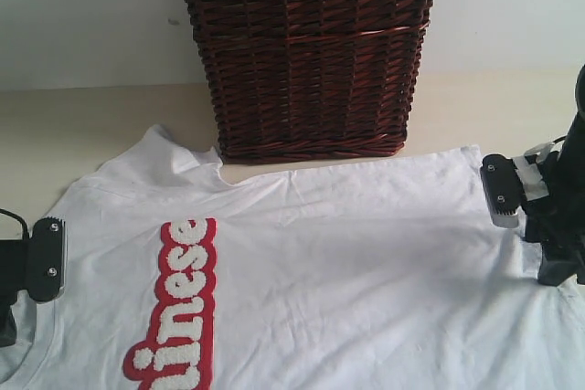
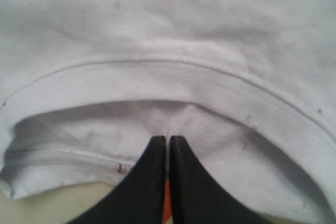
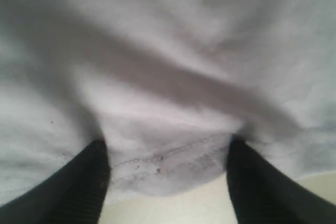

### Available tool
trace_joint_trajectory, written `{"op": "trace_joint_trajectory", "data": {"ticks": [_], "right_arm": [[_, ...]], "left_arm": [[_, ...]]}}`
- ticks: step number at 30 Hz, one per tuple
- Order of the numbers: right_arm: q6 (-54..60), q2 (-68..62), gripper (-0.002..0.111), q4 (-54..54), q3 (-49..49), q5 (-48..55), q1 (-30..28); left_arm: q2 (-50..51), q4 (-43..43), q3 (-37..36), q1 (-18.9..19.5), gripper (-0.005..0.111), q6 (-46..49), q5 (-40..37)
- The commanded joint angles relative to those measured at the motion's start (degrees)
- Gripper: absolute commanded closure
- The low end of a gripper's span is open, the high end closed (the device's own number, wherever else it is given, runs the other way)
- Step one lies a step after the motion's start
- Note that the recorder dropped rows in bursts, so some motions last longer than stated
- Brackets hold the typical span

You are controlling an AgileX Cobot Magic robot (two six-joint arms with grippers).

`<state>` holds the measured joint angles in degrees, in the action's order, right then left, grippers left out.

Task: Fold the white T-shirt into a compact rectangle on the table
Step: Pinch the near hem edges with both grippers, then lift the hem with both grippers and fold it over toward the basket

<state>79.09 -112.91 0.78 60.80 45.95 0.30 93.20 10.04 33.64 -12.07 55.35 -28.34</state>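
We see the white T-shirt (image 1: pixel 347 262) spread flat and unfolded on the desk (image 1: pixel 82 125), reaching from one of our hands to the other. The left hand (image 2: pixel 168 142) has its fingers pressed together inside the neckline (image 2: pixel 157 69). The cloth puckers just ahead of its tips, so we judge it is pinching a thin layer there. The right hand (image 3: pixel 168 150) is spread wide, with the stitched hem (image 3: pixel 157 158) lying loose between its fingers.

Our worry is that the left pinch may hold only one layer of this soft, limp cotton, so a lift could pull the collar open instead of carrying the shirt. If the right hand closes too shallow, the hem could slip out and skew the fold. The raised, fuzzy lettering (image 1: pixel 178 308) is thicker and may resist a crease. The stiff wicker basket (image 1: pixel 306 52) stands beyond both hands, just beside the shirt's far edge, where cloth could snag
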Motion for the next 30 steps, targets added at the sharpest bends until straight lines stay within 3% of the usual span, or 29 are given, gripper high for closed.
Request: {"op": "trace_joint_trajectory", "data": {"ticks": [1, 3, 4, 12, 15, 25, 30], "right_arm": [[-1.23, -2.33, 0.084, -1.20, -1.56, 1.66, 0.02], [-4.83, -2.33, 0.104, -1.20, -1.56, 1.90, 0.02], [-6.66, -2.33, 0.108, -1.20, -1.56, 1.77, 0.02], [-8.85, -2.33, 0.108, -1.86, -1.56, 1.03, 0.02], [-9.06, -2.33, 0.108, -2.27, -1.56, -0.11, 0.02], [-20.26, 2.20, 0.108, -3.94, -1.37, -1.34, 0.02], [-23.57, 10.98, 0.108, -5.07, 1.32, 0.45, 0.02]], "left_arm": [[-0.46, -0.44, -0.13, 0.15, 0.104, 0.04, 0.47], [-0.46, -0.44, -0.13, 0.15, 0.104, 0.04, 0.47], [-0.46, -0.44, -0.13, 0.15, 0.104, 0.04, 0.47], [-0.46, -0.44, -0.13, 0.15, 0.104, 0.39, 0.47], [-0.46, -0.44, -0.13, 0.05, 0.104, 4.61, 0.72], [-0.86, -0.30, -0.13, 0.05, 0.104, 4.62, -0.07], [-4.96, -0.30, 3.30, 0.05, 0.104, 3.47, -6.26]]}}
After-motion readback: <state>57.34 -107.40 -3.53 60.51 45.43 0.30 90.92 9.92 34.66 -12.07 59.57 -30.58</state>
